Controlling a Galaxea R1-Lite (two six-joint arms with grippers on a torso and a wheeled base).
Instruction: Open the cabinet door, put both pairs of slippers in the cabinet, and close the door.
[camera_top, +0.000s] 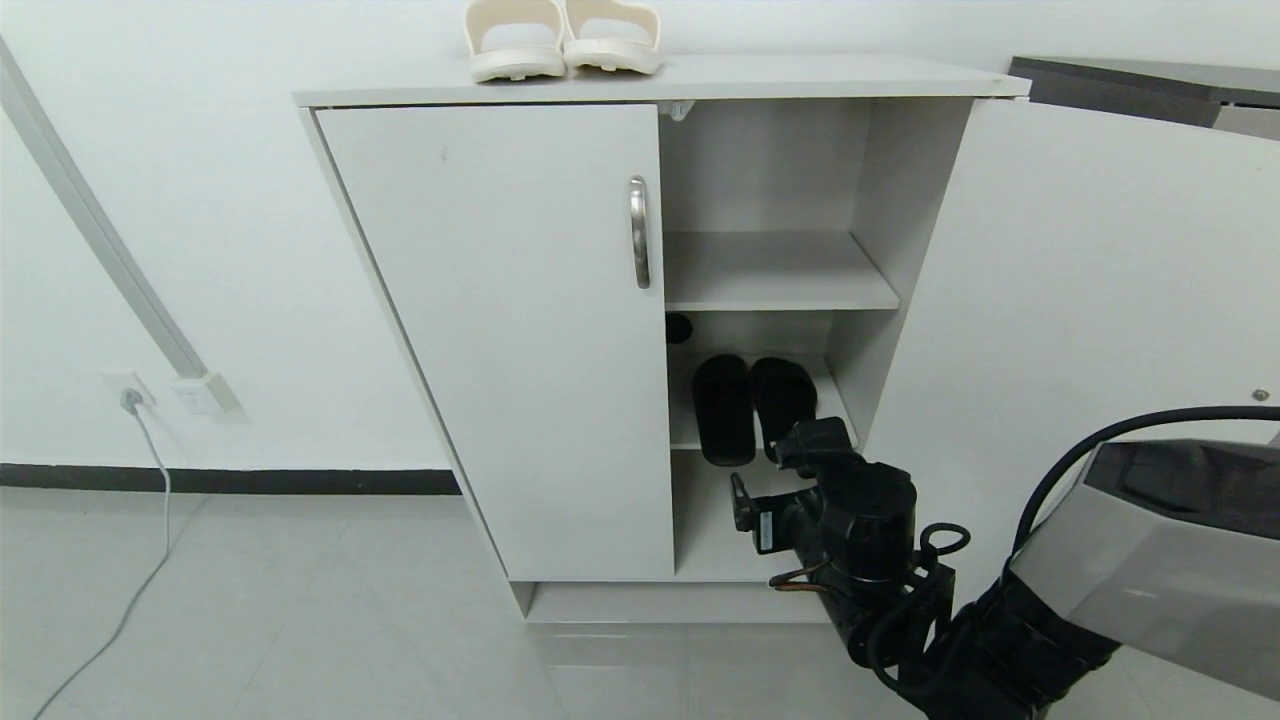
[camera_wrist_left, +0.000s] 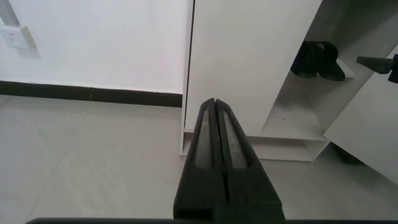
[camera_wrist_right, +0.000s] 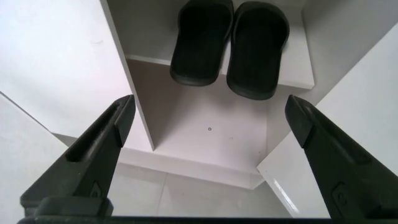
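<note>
Right tool (camera_wrist_right: 210, 106) holds its two black fingers spread wide with nothing between them. It sits at the lower right of the head frame, before the open half of the tall white wooden cabinet (camera_top: 800, 75). Left tool (camera_wrist_left: 216, 106) has its fingers pressed together on nothing, above the pale grey tiled floor (camera_wrist_left: 93, 162).

The flat white right-hand door (camera_top: 1080, 300) stands swung out toward the right edge. The matching left-hand door (camera_top: 500, 330) is shut at centre frame. A pair of black rubber slippers (camera_top: 755, 405) lies side by side on the lower inner shelf (camera_wrist_right: 298, 62), just beyond the right tool. A pair of cream foam slippers (camera_top: 563, 40) rests on the cabinet top, at the upper middle of the frame. A curved silver metal handle (camera_top: 639, 232) runs upright along the shut door's right edge.
</note>
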